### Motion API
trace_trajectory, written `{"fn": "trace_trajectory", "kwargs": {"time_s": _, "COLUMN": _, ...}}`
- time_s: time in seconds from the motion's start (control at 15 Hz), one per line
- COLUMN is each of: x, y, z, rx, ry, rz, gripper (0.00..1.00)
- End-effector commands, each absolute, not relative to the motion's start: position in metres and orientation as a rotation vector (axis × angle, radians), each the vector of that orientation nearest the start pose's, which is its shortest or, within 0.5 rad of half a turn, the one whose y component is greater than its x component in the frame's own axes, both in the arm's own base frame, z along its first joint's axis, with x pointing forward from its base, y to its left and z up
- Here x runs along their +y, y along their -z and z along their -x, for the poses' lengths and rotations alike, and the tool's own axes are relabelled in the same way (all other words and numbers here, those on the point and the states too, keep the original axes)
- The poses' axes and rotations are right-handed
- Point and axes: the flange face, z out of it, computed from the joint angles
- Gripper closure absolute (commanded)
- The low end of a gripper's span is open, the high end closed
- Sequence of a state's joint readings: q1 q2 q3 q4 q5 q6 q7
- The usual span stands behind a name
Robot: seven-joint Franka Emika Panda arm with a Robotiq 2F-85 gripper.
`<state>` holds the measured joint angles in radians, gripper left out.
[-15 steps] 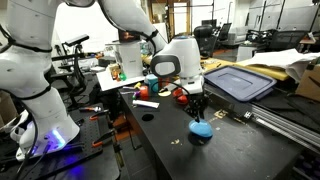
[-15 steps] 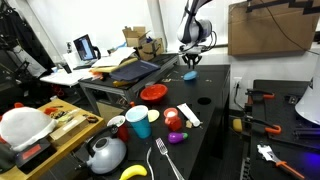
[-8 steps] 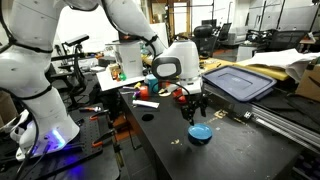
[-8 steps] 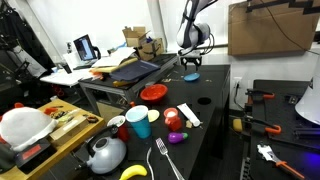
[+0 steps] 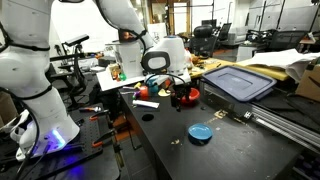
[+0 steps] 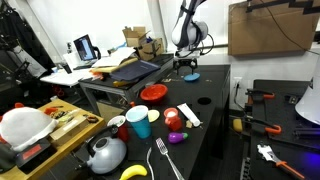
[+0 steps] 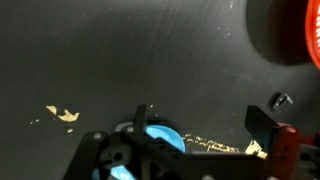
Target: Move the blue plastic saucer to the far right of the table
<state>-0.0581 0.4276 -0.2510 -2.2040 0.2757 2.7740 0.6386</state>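
The blue plastic saucer (image 5: 200, 132) lies flat on the black table (image 5: 165, 155), near the metal rail. In an exterior view it shows as a small blue disc (image 6: 189, 76) at the table's far end. My gripper (image 5: 181, 101) hangs open above the table, up and to the side of the saucer, holding nothing. It is also seen just over the saucer (image 6: 186, 65). In the wrist view the gripper (image 7: 203, 125) spans bare tabletop, and the saucer (image 7: 162, 138) peeks out behind one finger (image 7: 143, 118) at the bottom.
A red bowl (image 5: 192, 95) sits right behind the gripper and shows in the wrist view's corner (image 7: 312, 30). A grey-blue bin lid (image 5: 238, 80) lies beyond the rail (image 5: 285, 122). A red dish (image 6: 153, 93), blue cup (image 6: 138, 121) and kettle (image 6: 106, 153) crowd the near end.
The jaws opened and let go of the saucer, which now rests on the table. The gripper then rose and drew back toward the red bowl.
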Motion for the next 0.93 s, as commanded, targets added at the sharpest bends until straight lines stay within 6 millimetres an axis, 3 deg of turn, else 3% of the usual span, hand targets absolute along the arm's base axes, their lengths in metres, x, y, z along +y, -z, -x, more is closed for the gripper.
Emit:
{"fn": "trace_trajectory", "kwargs": {"time_s": 0.0, "x": -0.162, "y": -0.206, "z": -0.523, "rx": 1.463, "ry": 0.175, "rz": 2.751, "gripper": 0.00}}
{"fn": "trace_trajectory", "kwargs": {"time_s": 0.4, "x": -0.173, "y": -0.180, "z": -0.522, "rx": 1.192, "ry": 0.098, "rz": 3.058, "gripper": 0.00}}
{"fn": "trace_trajectory", "kwargs": {"time_s": 0.67, "x": -0.187, "y": -0.177, "z": -0.525, "rx": 0.998, "ry": 0.087, "rz": 3.170, "gripper": 0.00}}
{"fn": "trace_trajectory", "kwargs": {"time_s": 0.87, "x": -0.187, "y": -0.179, "z": -0.533, "rx": 0.871, "ry": 0.106, "rz": 3.215, "gripper": 0.00}}
